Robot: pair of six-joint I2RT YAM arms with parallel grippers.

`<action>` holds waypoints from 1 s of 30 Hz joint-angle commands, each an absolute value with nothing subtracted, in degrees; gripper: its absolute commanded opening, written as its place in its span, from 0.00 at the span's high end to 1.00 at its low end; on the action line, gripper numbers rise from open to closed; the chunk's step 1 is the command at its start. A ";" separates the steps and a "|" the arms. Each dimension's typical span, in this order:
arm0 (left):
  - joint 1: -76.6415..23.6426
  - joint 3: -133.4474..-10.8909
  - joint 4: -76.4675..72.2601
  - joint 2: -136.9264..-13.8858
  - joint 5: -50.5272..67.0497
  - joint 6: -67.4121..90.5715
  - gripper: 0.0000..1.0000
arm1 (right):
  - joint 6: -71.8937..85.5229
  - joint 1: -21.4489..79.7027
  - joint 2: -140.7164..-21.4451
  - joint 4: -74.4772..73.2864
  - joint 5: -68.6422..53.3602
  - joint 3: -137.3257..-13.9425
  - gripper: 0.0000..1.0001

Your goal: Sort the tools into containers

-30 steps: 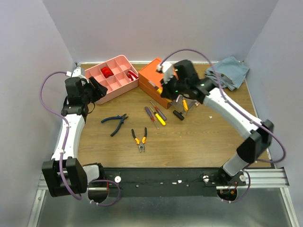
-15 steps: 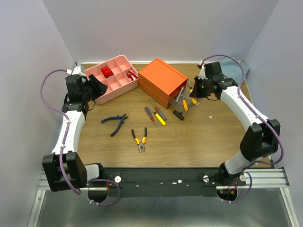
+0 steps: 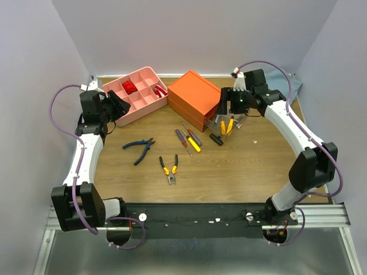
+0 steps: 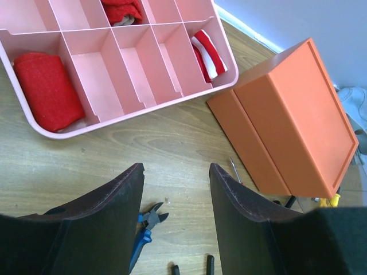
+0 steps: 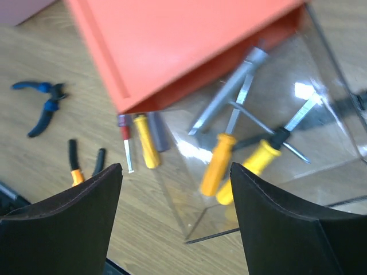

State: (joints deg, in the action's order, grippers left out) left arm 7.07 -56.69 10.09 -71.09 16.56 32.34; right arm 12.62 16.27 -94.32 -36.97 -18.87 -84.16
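The orange box (image 3: pixel 194 95) has its clear drawer (image 3: pixel 228 121) pulled out, holding two yellow-handled screwdrivers (image 5: pixel 218 163) and a silver wrench (image 5: pixel 226 100). My right gripper (image 3: pixel 223 110) hovers just over that drawer, open and empty (image 5: pixel 175 172). The pink tray (image 3: pixel 150 74) stands at the back left, and my left gripper (image 3: pixel 119 107) hangs open beside its near edge (image 4: pixel 176 172), holding nothing. On the table lie blue pliers (image 3: pixel 139 149), orange pliers (image 3: pixel 168 167) and three screwdrivers (image 3: pixel 189 137). The hammer is not in view.
Red cloth items (image 4: pixel 49 86) fill some tray compartments. A small black-handled tool (image 3: pixel 216 139) lies in front of the drawer. The blue-grey cloth (image 3: pixel 290 85) is at the back right, mostly behind my right arm. Grey walls close the table on three sides.
My right gripper swung right off the orange box, came back over the open drawer and opened. A second yellow-handled screwdriver is now in the drawer. The left arm barely moved.
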 commanded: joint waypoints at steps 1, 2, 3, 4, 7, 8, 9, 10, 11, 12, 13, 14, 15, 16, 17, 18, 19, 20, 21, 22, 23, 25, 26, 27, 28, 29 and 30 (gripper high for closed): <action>7.38 -56.52 7.65 -72.07 18.28 34.01 0.41 | 1.16 25.29 -88.95 -35.86 -21.19 -86.14 0.18; 7.38 -56.43 7.39 -72.16 18.54 34.27 0.41 | -1.21 29.75 -88.86 -35.51 -19.62 -85.44 0.20; 7.30 -56.34 7.21 -72.33 18.63 34.36 0.41 | -3.41 31.88 -88.94 -34.12 -18.82 -84.47 0.21; 7.38 -56.25 7.21 -72.33 18.63 34.37 0.41 | -4.12 33.91 -89.64 -33.67 -18.20 -83.85 0.21; 7.12 -56.07 7.21 -72.33 18.54 34.01 0.41 | -5.97 39.98 -93.76 -32.35 -17.23 -82.79 0.27; 7.12 -55.99 7.21 -72.16 18.54 33.93 0.41 | -6.59 42.34 -95.17 -32.17 -16.10 -82.97 0.28; 7.21 -55.90 7.21 -71.72 18.54 33.66 0.41 | -6.85 43.23 -96.66 -30.86 -15.21 -83.06 0.28; 7.12 -55.46 7.21 -71.37 18.54 33.58 0.41 | -6.86 43.85 -98.68 -30.24 -14.60 -83.23 0.28; 7.12 -55.20 7.29 -71.02 18.46 33.57 0.41 | -6.51 44.55 -102.53 -29.89 -12.59 -83.93 0.29; 7.12 -54.85 7.56 -70.15 18.46 33.49 0.41 | -5.37 44.56 -104.74 -29.80 -12.13 -86.28 0.29; 7.12 -54.23 7.65 -69.61 18.46 33.49 0.41 | -5.36 44.56 -106.42 -29.79 -11.87 -87.61 0.29; 7.12 -53.62 7.73 -69.00 18.54 33.49 0.41 | -5.71 44.56 -110.18 -30.06 -10.91 -89.02 0.29; 7.12 -53.09 7.82 -67.69 18.46 33.49 0.41 | -6.50 44.65 -112.04 -30.84 -10.38 -92.86 0.29; 7.29 -52.04 7.91 -67.07 18.72 33.49 0.40 | -6.94 44.56 -113.89 -31.46 -9.07 -94.64 0.29; 7.21 -51.51 7.91 -66.54 18.89 33.23 0.40 | -7.20 44.56 -115.91 -31.81 -6.09 -96.57 0.29; 7.21 -51.16 8.00 -65.49 18.90 32.87 0.40 | -7.90 44.56 -118.71 -32.34 -5.11 -97.90 0.29; 7.21 -50.46 8.26 -65.30 18.81 32.35 0.40 | -8.52 44.56 -119.96 -32.26 -4.58 -99.91 0.29; 7.21 -50.28 8.61 -65.04 18.81 32.08 0.40 | -9.05 44.56 -120.84 -32.17 -3.79 -100.45 0.29; 7.21 -50.10 8.70 -64.78 18.90 31.99 0.40 | -9.23 44.56 -122.42 -32.17 -3.17 -100.98 0.29; 7.21 -49.75 8.79 -64.60 18.90 31.82 0.40 | -9.14 44.56 -123.13 -32.34 -2.64 -101.77 0.29; 7.21 -49.57 8.70 -64.51 18.90 31.90 0.40 | -9.14 44.56 -123.66 -32.60 -2.64 -102.04 0.29; 7.29 -49.31 8.61 -64.34 18.98 31.90 0.40 | -9.58 44.56 -125.15 -32.87 -2.64 -102.22 0.29; 7.29 -49.31 8.53 -64.34 18.98 31.99 0.39 | -9.58 44.56 -125.68 -32.87 -2.64 -102.30 0.29; 7.21 -49.22 8.53 -64.51 18.98 31.91 0.39 | -9.67 44.56 -126.12 -33.13 -2.81 -102.39 0.30; 7.21 -49.22 8.53 -64.51 19.07 31.99 0.39 | -9.84 44.56 -126.47 -33.22 -2.99 -102.48 0.30; 7.21 -49.22 8.53 -64.60 19.07 31.99 0.39 | -9.84 44.56 -127.26 -33.22 -3.34 -102.48 0.33; 7.29 -49.31 8.53 -64.86 19.16 32.08 0.39 | -9.93 44.65 -127.53 -33.22 -3.34 -102.39 0.35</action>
